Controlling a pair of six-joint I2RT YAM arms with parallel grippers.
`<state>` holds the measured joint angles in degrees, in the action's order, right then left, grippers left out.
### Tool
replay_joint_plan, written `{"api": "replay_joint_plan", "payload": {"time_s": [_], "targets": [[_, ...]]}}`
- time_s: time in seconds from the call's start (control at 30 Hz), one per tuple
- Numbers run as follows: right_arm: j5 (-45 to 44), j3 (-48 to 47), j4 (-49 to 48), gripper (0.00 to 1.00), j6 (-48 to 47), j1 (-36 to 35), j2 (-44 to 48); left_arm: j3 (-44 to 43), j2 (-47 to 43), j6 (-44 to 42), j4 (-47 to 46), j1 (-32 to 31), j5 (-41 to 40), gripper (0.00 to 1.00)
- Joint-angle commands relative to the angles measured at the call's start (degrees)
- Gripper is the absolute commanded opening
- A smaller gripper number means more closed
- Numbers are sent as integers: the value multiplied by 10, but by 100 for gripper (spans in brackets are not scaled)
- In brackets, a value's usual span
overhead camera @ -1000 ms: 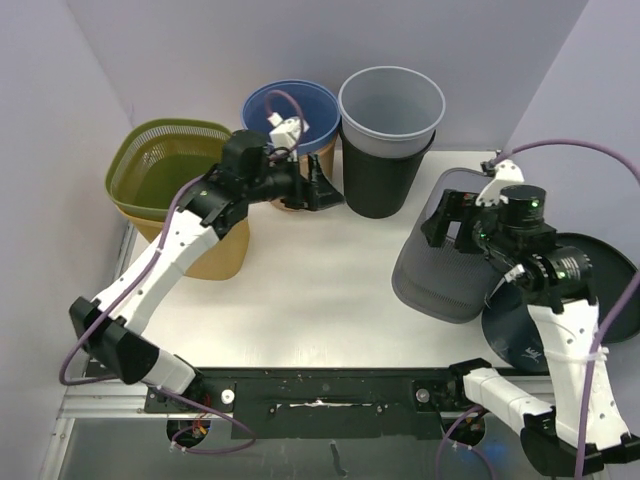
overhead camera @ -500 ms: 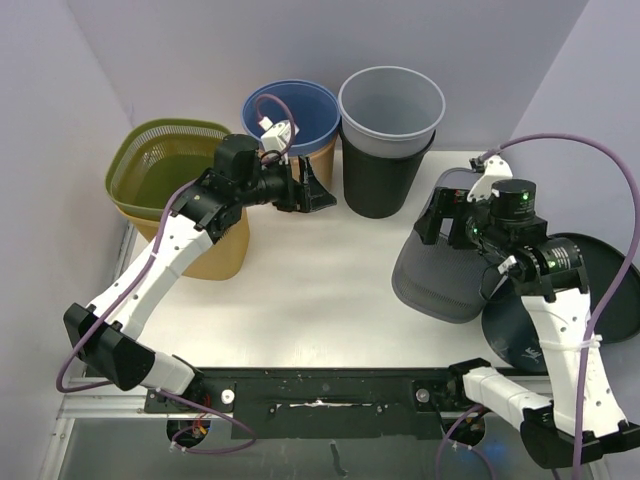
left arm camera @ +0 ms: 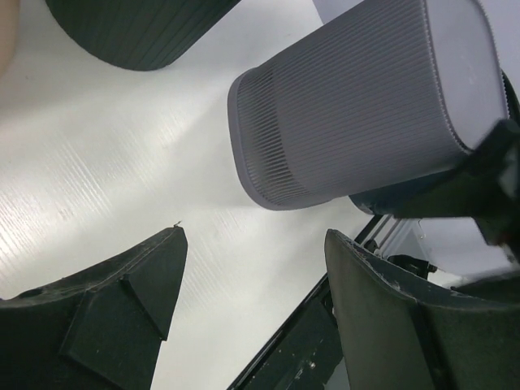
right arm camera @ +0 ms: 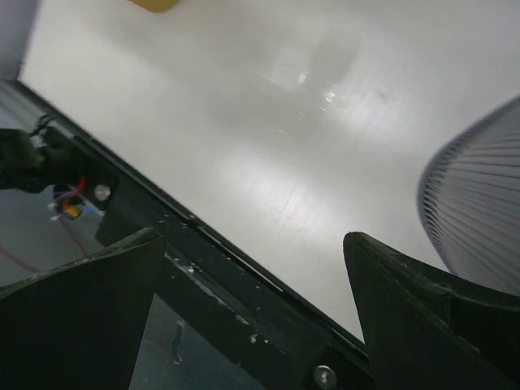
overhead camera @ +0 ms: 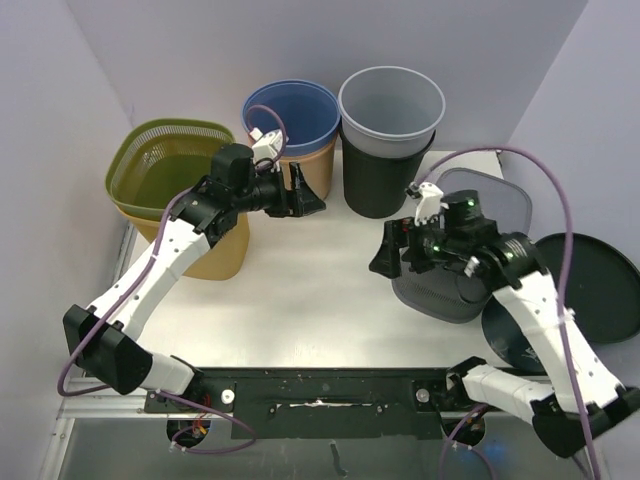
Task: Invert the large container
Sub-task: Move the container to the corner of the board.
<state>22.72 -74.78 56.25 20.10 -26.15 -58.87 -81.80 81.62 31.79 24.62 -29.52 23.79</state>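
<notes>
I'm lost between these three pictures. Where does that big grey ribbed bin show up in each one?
Top external: the grey ribbed bin sits right of centre.
Left wrist: it fills the upper right.
Right wrist: only a curved sliver shows at the right edge.
Shared landmark: the white table beneath it, seen in all three.

Grey ribbed container [left arm camera: 357,106], standing upside down

Green mesh basket [overhead camera: 165,170] far left; blue bin [overhead camera: 310,115] beside grey bucket [overhead camera: 391,100]; black tray [overhead camera: 605,285] right.
</notes>
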Motion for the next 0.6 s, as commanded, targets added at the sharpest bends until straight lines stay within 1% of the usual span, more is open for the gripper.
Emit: {"api": "replay_joint_plan", "payload": {"time_s": [0.0, 0.07, 0.2, 0.27, 0.33, 0.43, 0.57], "targets": [[-158, 9, 15, 98, -6, 7, -50, 11, -34, 8, -50, 6, -2, 68], [-196, -9, 8, 98, -29, 25, -79, 14, -32, 12, -56, 9, 8, 68], [-224, -54, -38, 98, -82, 94, -147, 13, -29, 18, -59, 10, 21, 68], [-238, -76, -71, 98, -94, 140, -183, 15, -34, 22, -62, 11, 23, 68], [-252, -100, -94, 98, -90, 162, -218, 7, -36, 23, -58, 11, 23, 68], [-239, -164, -72, 98, -92, 153, -252, 4, -45, 26, -53, 12, 20, 68], [-266, -206, -30, 98, -87, 86, -218, 8, -53, 10, -28, 14, 14, 68]]}}
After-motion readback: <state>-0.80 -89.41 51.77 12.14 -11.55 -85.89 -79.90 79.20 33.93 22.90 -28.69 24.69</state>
